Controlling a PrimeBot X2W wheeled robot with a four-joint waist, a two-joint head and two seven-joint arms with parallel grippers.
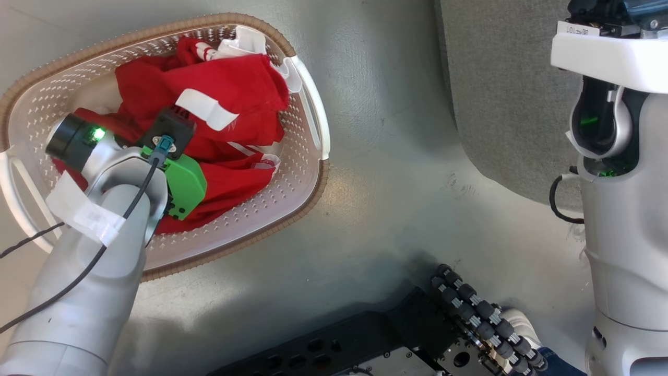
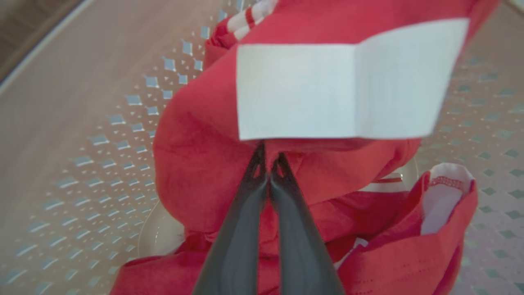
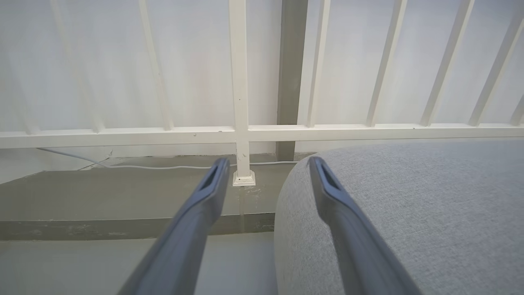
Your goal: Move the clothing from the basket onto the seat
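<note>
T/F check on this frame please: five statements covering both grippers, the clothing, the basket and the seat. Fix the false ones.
1. The left gripper is shut on the clothing. True.
2. The right gripper is shut. False: its fingers stand apart with nothing between them.
3. The clothing lies on the seat. False: it is piled in the basket.
4. The basket stands on the floor, apart from the seat. True.
5. The right gripper points down into the basket. False: it points towards a white railing, with the seat's rounded edge under its right finger.
</note>
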